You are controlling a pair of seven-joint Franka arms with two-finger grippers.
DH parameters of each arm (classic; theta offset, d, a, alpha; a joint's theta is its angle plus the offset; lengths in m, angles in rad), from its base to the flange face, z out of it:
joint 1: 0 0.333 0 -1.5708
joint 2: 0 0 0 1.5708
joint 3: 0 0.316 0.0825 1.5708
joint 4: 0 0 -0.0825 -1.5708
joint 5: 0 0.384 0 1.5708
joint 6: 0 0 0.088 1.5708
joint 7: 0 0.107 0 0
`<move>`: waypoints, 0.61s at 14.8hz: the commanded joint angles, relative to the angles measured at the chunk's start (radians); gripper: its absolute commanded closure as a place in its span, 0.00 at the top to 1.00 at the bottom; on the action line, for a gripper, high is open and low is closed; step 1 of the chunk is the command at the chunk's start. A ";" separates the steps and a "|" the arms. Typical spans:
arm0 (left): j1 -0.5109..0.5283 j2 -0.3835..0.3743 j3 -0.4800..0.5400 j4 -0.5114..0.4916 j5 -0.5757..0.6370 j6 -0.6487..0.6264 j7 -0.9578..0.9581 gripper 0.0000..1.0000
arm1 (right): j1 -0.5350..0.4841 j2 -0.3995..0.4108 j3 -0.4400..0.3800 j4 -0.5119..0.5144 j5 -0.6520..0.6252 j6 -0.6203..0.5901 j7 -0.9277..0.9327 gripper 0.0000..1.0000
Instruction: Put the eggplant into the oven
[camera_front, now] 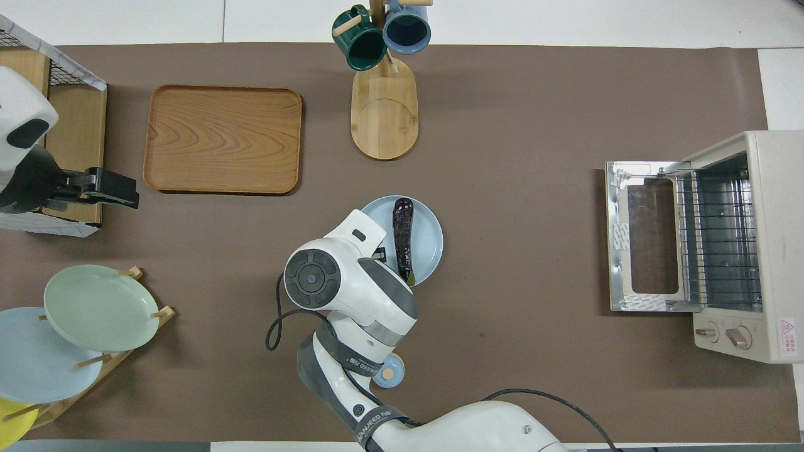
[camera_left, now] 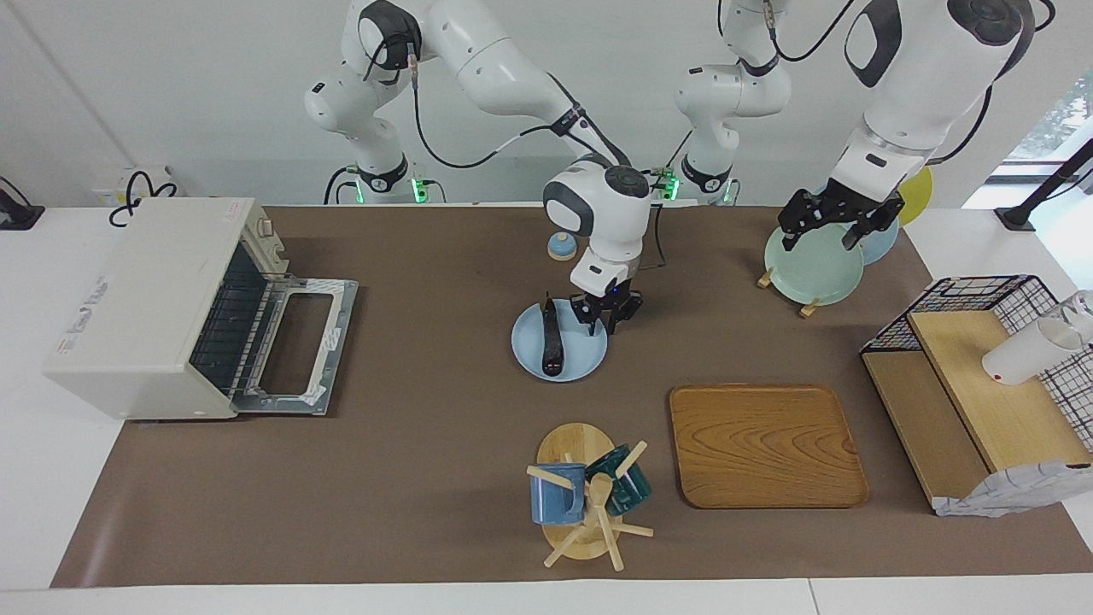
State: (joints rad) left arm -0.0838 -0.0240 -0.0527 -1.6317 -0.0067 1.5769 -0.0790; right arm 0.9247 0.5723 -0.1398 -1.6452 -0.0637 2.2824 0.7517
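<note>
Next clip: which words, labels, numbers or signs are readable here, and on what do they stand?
"VANJEED 万捷": strap on the right arm, partly legible.
Red warning triangle on the oven front by the knobs: text under it too small to read.
Stickers on the oven's top: unreadable.
Nothing else is legible.

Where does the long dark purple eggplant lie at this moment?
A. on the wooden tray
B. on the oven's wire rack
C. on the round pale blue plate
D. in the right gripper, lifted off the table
C: the long dark purple eggplant lies on the round pale blue plate mid-table, with the right gripper low over the plate beside it.
</note>
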 commanded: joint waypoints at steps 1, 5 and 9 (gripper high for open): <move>-0.002 0.044 -0.003 0.085 0.024 -0.075 0.007 1.00 | 0.003 -0.040 0.000 -0.047 -0.034 0.000 -0.044 0.00; -0.001 0.041 -0.006 0.075 -0.042 -0.054 -0.033 1.00 | 0.006 -0.046 0.002 0.022 -0.183 -0.174 -0.070 0.00; -0.002 0.035 -0.006 0.062 -0.039 -0.048 -0.024 1.00 | -0.038 -0.092 -0.010 0.085 -0.292 -0.362 -0.137 0.00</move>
State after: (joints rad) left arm -0.0840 0.0033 -0.0574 -1.5843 -0.0389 1.5361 -0.0963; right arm 0.9300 0.5220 -0.1450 -1.5628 -0.3097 1.9655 0.6603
